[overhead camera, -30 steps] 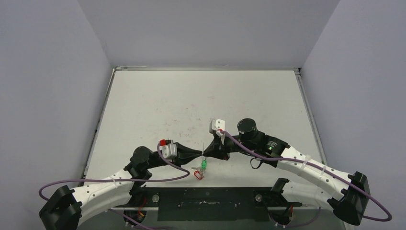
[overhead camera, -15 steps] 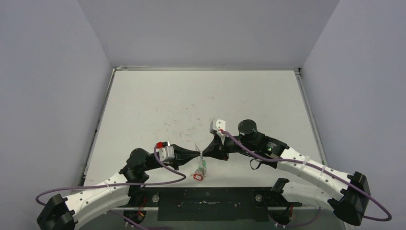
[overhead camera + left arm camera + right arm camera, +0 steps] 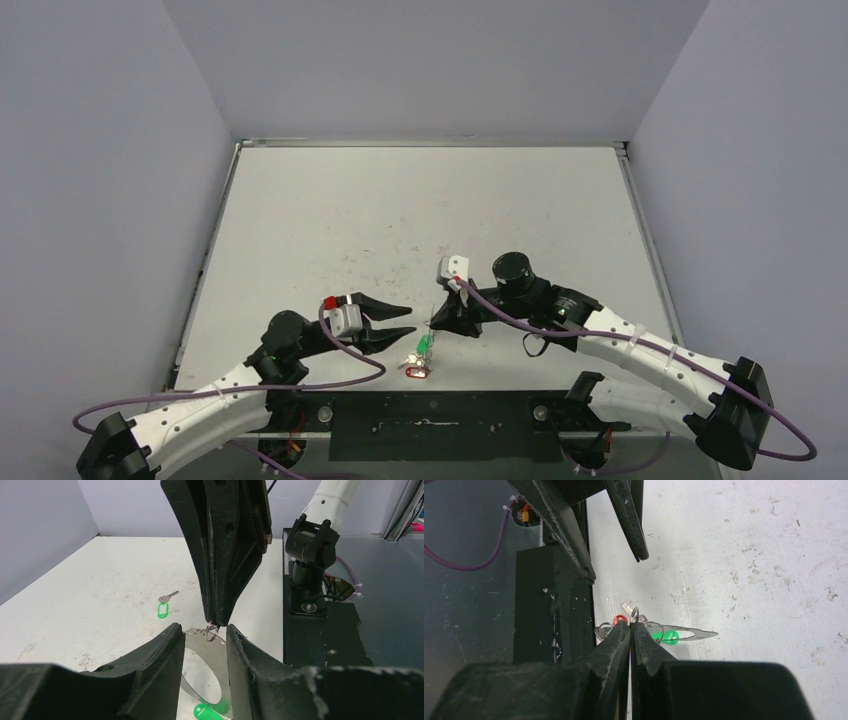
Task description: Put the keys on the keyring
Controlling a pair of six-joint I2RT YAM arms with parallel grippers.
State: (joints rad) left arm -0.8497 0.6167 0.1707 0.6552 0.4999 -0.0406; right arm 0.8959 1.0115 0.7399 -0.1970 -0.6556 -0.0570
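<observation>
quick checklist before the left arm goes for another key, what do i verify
1. Right end effector shut on a wire loop of the keyring: ok.
2. Left end effector open and holding nothing: ok.
3. Left end effector clear of the keyring: ok, a gap shows in the top view.
4. Loose key with a green tag lying free on the table: ok.
5. Red tag already on the keyring: cannot tell.
6. Keyring lifted clear of the table: ok.
</observation>
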